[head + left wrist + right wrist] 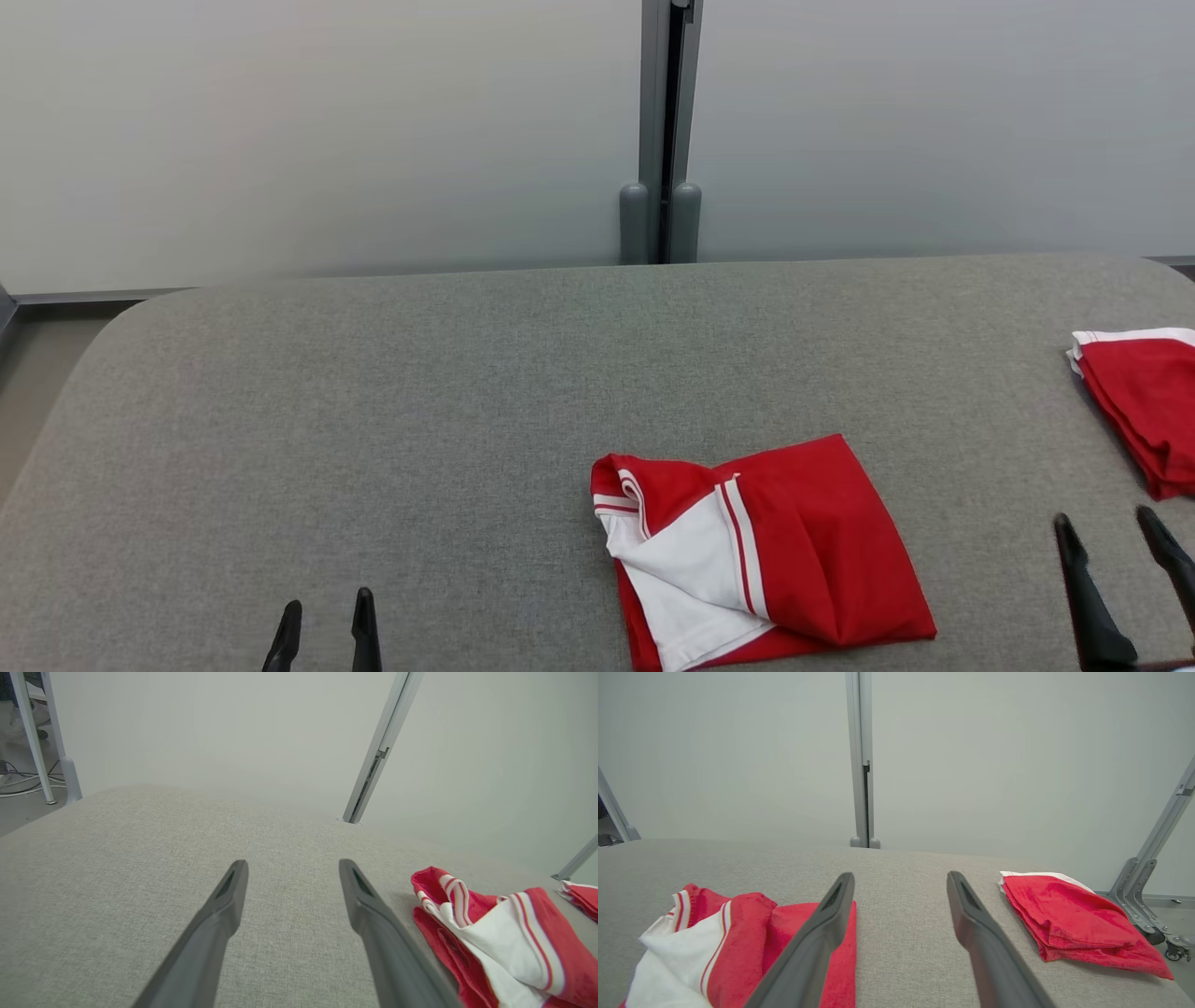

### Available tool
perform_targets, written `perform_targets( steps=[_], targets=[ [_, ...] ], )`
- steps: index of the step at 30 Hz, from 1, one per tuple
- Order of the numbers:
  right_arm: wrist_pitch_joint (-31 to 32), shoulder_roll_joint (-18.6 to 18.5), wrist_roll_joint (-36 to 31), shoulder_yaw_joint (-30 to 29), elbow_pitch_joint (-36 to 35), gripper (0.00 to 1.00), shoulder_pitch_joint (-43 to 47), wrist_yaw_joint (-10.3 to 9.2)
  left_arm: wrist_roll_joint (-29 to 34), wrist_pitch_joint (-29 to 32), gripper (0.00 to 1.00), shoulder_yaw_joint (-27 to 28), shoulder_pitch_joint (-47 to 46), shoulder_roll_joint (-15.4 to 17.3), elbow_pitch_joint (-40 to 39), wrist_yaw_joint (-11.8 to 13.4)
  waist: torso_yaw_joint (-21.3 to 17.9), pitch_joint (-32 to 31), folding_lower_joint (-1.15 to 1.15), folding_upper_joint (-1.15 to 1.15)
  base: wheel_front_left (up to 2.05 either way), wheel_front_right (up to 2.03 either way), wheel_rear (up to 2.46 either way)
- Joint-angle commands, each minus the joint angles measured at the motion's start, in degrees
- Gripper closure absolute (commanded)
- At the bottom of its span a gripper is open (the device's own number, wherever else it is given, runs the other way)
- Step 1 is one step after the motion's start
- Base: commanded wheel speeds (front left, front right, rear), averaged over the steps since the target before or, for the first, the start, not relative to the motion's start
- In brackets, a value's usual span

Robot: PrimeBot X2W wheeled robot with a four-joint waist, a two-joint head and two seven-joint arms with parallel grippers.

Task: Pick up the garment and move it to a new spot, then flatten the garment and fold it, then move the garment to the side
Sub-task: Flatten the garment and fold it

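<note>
Garment [761,551] first: you see it lying folded on the grey padded table [420,401], red with a white panel and striped trim uppermost, and apart from both grippers. Your left gripper [329,602] hangs well to the left of the garment, above bare grey cloth, its fingers spread with nothing between them. Your right gripper [1104,516] sits to the right of the garment, near its right edge, jaws likewise parted and holding nothing. Farther right of the garment, well apart from it, lies a second folded red piece [1144,411] with a white edge. It sits just beyond the right gripper's fingertips, and the head view's border cuts it off. Behind the garment, past the table's far edge, a grey upright post [665,131] stands between two pale wall panels. The bunched part at the garment's left edge looks loose and puckered, perhaps a collar or a sleeve; you cannot tell which. Plain table surface lies between each gripper and the garment.
</note>
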Motion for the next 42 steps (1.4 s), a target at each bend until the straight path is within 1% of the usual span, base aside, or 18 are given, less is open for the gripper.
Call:
perform_targets(
  steps=[1,4,7,8,11,15,22,26,27,28,29,30,31,32,34,35,39,42],
  targets=[
    [-2.2,0.1,-1.4,-1.0,2.2,0.00,1.0,0.08,0.6,-0.2,0.00,0.5,0.8,0.2,0.1,0.3,-0.1,-0.8,0.00,0.00,0.00,0.00,0.00],
    [-9.0,1.0,-5.2,-2.7,9.9,0.00,2.0,0.09,1.7,-0.2,0.00,1.6,1.7,0.2,0.2,0.7,0.1,-1.5,0.00,0.00,0.00,0.00,0.00],
    [-11.0,2.8,-7.3,-3.5,15.3,0.00,1.9,0.09,2.8,-0.2,0.00,2.2,2.5,0.2,-0.1,0.2,0.5,-1.6,0.00,0.00,0.00,0.00,0.00],
    [-11.2,3.4,-7.8,-3.7,16.0,0.00,1.5,0.08,3.2,-0.2,0.00,2.3,2.7,0.2,-0.2,-0.1,0.6,-1.6,0.00,0.00,0.00,0.00,0.00],
    [-11.2,5.2,-8.5,-5.2,15.1,0.00,0.9,0.06,4.1,-0.2,0.00,2.7,3.6,0.2,-0.1,-1.2,1.1,-1.5,0.00,0.00,0.00,0.00,0.00],
    [-11.2,7.0,-9.1,-6.7,13.8,0.00,2.0,0.05,4.6,-0.2,0.00,3.2,3.9,0.2,0.0,-1.7,2.0,-1.4,0.00,0.00,0.00,0.00,0.00],
    [-11.2,7.6,-9.5,-6.9,13.0,0.00,1.6,0.05,4.4,-0.2,0.00,3.3,3.9,0.2,-0.1,-2.0,2.8,-1.1,0.00,0.00,0.00,0.00,0.00],
    [-11.2,6.6,-8.8,-5.6,11.5,0.00,-1.1,0.05,4.3,-0.2,0.00,3.4,2.9,0.2,-0.4,-2.0,3.1,-0.3,0.00,0.00,0.00,0.00,0.00],
    [-11.2,6.3,-8.5,-4.9,11.4,0.19,-2.2,0.05,4.3,-0.2,0.00,3.3,2.6,0.2,-0.5,-2.0,3.1,0.1,0.00,0.00,0.00,0.00,0.00],
    [-11.2,5.6,-8.2,-3.9,11.9,0.60,-3.3,0.05,4.3,-0.2,0.00,3.1,2.4,0.2,-0.6,-2.2,3.1,0.5,0.00,0.00,0.00,0.00,0.00],
    [-11.2,4.7,-8.2,-2.9,12.7,0.83,-4.7,0.05,4.4,-0.2,0.00,3.0,2.1,0.2,-0.6,-2.2,3.2,0.9,0.00,0.00,0.00,0.00,0.00],
    [-11.2,3.8,-7.9,-1.6,14.1,1.00,-6.4,0.05,4.5,-0.2,0.00,2.9,1.9,0.2,-0.6,-2.4,3.3,1.4,0.00,0.00,0.00,0.00,0.00],
    [-11.2,3.0,-7.8,-0.4,15.9,1.00,-8.1,0.04,4.5,-0.2,0.00,2.6,1.6,0.2,-0.5,-2.4,3.4,1.9,0.00,0.00,0.00,0.00,0.00],
    [-10.9,1.6,-8.4,2.3,20.1,1.00,-12.3,0.05,4.7,-0.2,0.00,2.1,0.6,0.2,-0.5,-2.7,3.9,3.5,0.00,0.00,0.00,0.00,0.00],
    [-9.9,1.1,-8.4,4.8,24.3,1.00,-16.8,0.05,4.6,-0.2,0.00,1.7,-0.7,0.2,-0.6,-2.7,4.3,5.4,0.00,0.00,0.00,0.00,0.00],
    [-9.9,1.1,-8.4,4.8,24.3,1.00,-16.8,0.05,4.6,-0.2,0.00,1.7,-0.7,0.2,-0.6,-2.7,4.3,5.4,0.00,0.00,0.00,0.00,0.00],
    [-9.4,1.3,-8.3,9.4,33.4,1.00,-23.9,0.04,4.3,-0.2,0.00,0.7,-3.2,0.2,-0.3,-2.8,5.5,8.5,0.00,0.00,0.00,0.00,0.00],
    [-10.0,2.2,-7.4,12.2,39.2,1.00,-27.5,0.04,4.1,-0.2,0.00,0.0,-4.7,0.2,0.3,-2.7,6.5,9.6,0.00,0.00,0.00,0.00,0.00]
  ],
)
